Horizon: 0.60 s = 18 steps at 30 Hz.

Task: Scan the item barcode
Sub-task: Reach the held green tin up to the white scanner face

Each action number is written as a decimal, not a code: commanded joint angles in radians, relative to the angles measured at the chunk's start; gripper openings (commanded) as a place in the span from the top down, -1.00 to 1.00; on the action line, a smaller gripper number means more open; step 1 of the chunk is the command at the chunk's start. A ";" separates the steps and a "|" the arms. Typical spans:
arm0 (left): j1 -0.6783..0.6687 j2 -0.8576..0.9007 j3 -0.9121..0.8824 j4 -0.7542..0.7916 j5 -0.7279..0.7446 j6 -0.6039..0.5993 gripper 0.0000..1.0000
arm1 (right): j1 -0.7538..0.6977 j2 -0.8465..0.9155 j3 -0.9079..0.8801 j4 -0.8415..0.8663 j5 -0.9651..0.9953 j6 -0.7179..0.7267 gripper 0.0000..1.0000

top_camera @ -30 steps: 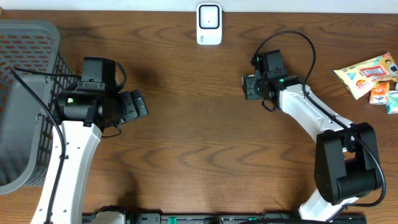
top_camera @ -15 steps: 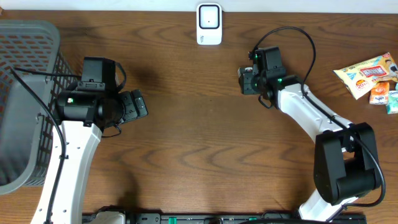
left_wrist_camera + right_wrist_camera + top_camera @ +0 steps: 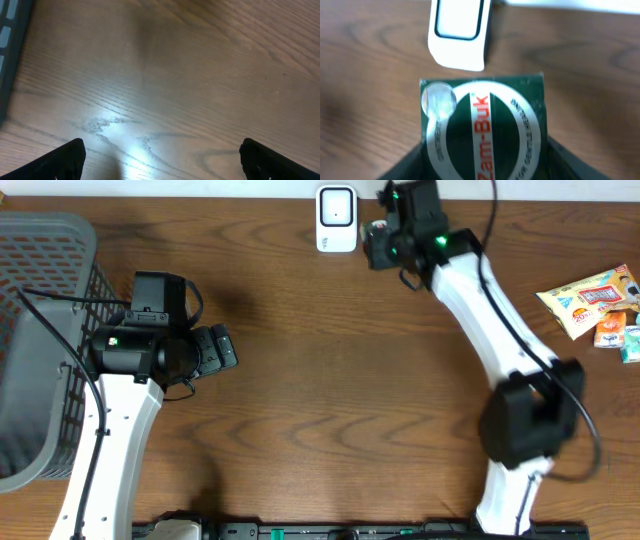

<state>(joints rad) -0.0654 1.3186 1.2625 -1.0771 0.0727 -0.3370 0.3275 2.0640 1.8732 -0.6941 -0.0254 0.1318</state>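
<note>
So the right gripper [image 3: 376, 242] is up at the table's [image 3: 330, 410] 12 o'clock edge, clenched on a little green box [image 3: 482, 131]. From its wrist cam you can read "Zam-Buk" in red on a white band across the round label, and the dark fingers sit on either side of the box. The white scanner [image 3: 337, 218] is right there. From overhead the gripper sits just beside it, at roughly its 4 o'clock. In the wrist cam the scanner shows at the box's 11 o'clock, very close, but I can't tell if they're touching. I can't spot a barcode on the face that's showing.

The left gripper [image 3: 214, 350] is over at about 9 o'clock, jaws spread wide with nothing between them. Its wrist cam only gets bare wood, the two black fingertips [image 3: 65, 159] and an edge of the grey basket. The grey basket [image 3: 40, 330] sits at its 9 o'clock, at the table's edge. There's a small pile of snack packets [image 3: 590, 300] way over at 2 o'clock, well apart from both arms.
</note>
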 commanded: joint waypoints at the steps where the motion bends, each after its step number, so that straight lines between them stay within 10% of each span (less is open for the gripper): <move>1: 0.005 0.000 0.001 -0.006 -0.003 0.002 -0.96 | 0.015 0.203 0.289 -0.135 0.138 -0.123 0.44; 8: 0.005 0.000 0.001 -0.006 -0.003 0.002 -0.95 | 0.057 0.417 0.607 -0.206 0.544 -0.291 0.49; 18: 0.005 0.000 0.001 -0.006 -0.003 0.002 -0.96 | 0.143 0.478 0.605 0.172 0.760 -0.577 0.48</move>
<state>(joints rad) -0.0654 1.3186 1.2625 -1.0771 0.0723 -0.3367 0.4404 2.5221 2.4485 -0.5697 0.6495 -0.3141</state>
